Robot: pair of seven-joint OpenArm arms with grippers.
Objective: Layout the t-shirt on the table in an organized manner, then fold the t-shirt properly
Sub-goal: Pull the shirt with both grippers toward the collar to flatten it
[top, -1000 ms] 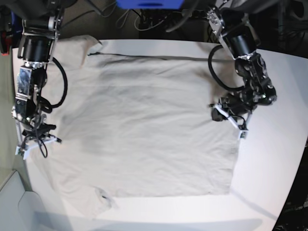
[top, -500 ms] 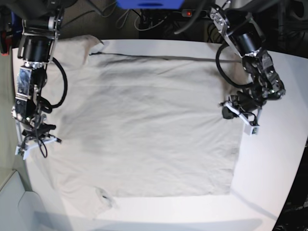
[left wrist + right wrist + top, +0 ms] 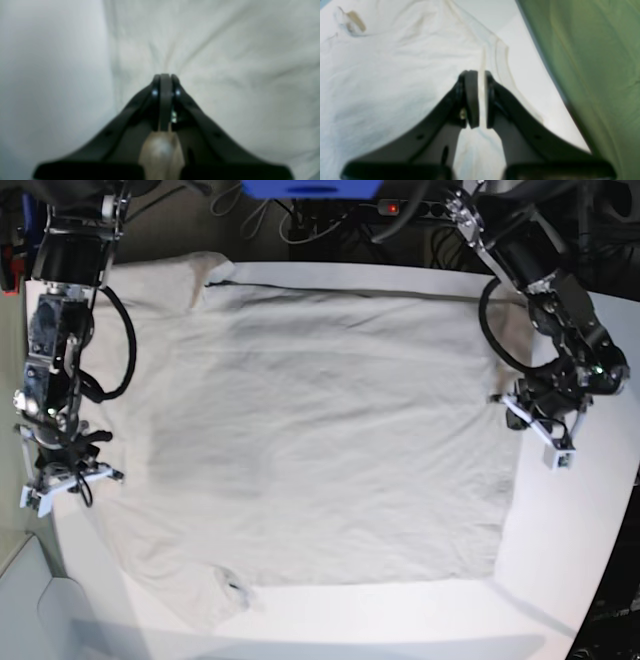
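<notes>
On the white tabletop (image 3: 570,530) the t-shirt (image 3: 320,430) lay spread almost flat, collar nearest. The right tool (image 3: 65,470) pinched its side edge; the left tool (image 3: 535,430) was clamped on the opposite edge. Uneven tugging could likely skew it. Bare tabletop lay beside the left tool; the far hem neared the edge.

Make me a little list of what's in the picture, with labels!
shirt: t-shirt spread flat, a few wrinkles, neck label near the front edge
table: white table, bare on one side
left gripper: shut, pinching the shirt's side edge
right gripper: shut on the shirt's edge at the opposite side
</notes>
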